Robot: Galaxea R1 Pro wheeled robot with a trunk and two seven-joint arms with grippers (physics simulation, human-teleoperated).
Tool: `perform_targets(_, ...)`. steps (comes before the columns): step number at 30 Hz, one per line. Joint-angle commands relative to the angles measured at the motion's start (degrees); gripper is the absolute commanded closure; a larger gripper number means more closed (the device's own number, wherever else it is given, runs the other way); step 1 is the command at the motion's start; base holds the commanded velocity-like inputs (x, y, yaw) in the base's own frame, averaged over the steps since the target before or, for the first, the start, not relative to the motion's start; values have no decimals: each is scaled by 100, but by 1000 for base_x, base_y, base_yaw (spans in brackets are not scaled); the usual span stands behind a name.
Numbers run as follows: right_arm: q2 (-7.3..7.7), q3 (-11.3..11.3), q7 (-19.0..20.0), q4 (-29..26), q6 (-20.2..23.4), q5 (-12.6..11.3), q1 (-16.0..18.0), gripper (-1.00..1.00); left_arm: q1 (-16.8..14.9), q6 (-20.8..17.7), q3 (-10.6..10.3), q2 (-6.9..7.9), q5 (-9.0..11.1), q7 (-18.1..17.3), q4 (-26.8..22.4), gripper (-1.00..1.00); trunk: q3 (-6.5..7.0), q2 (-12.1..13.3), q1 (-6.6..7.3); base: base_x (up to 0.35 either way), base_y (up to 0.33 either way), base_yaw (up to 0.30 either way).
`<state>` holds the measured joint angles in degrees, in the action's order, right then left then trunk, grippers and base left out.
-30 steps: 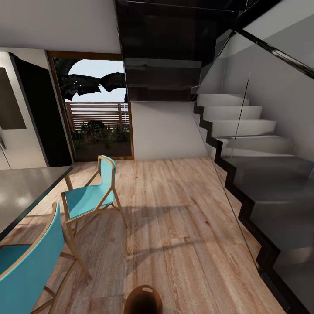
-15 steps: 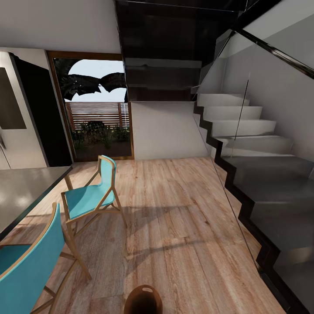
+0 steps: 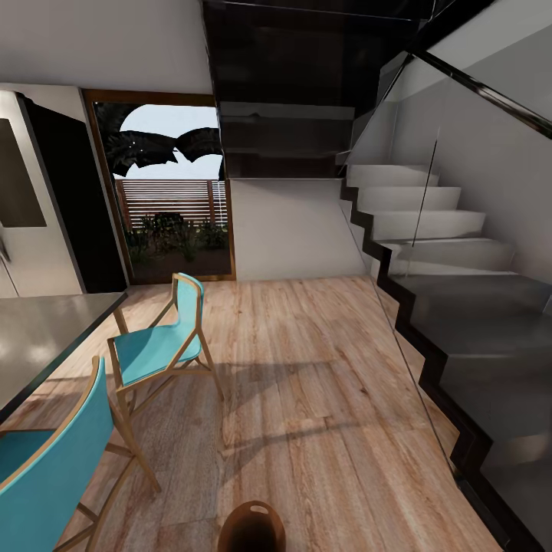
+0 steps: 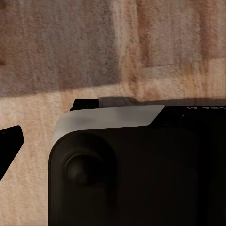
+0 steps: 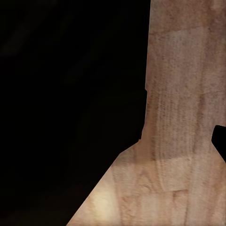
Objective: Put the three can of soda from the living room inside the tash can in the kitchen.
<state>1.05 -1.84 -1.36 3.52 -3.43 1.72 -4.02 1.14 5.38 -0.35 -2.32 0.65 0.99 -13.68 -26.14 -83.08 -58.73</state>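
Light wood floor point(image 3: 307, 383) ran to a glass-sided stair point(image 3: 460, 307) and a glass door point(image 3: 172, 222); fridge point(image 3: 31, 199) at far left. Grey desk point(image 3: 38, 337) with two teal chairs point(image 3: 157, 349). Bin point(image 3: 251, 527) stood on the floor at the head view's bottom edge. Partly legible writing, ending "AI", on the left gripper housing. Wrist views: dark housing over floor; pincer states could not be told.

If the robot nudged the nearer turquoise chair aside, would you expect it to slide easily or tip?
The nearer turquoise chair would probably slide rather than grip, since the wood floor looks smooth. Its thin wooden legs and slim seat suggest it is fairly light. A push high on the tall backrest might tip it; its splayed legs should resist that.
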Motion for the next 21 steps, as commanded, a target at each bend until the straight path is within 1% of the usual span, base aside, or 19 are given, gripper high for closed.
perform_targets(1, 0, 0, 0, 0, 0, 0, 0, -100, 0, 0, 0, 0, 0, 0, 0, -100, 0, 0, 0, 0, 0, 0)
perform_targets(21, 0, 0, 0, 0, 0, 0, 0, -100, 0, 0, 0, 0, 0, 0, 0, -100, 0, 0, 0, 0, 0, 0)
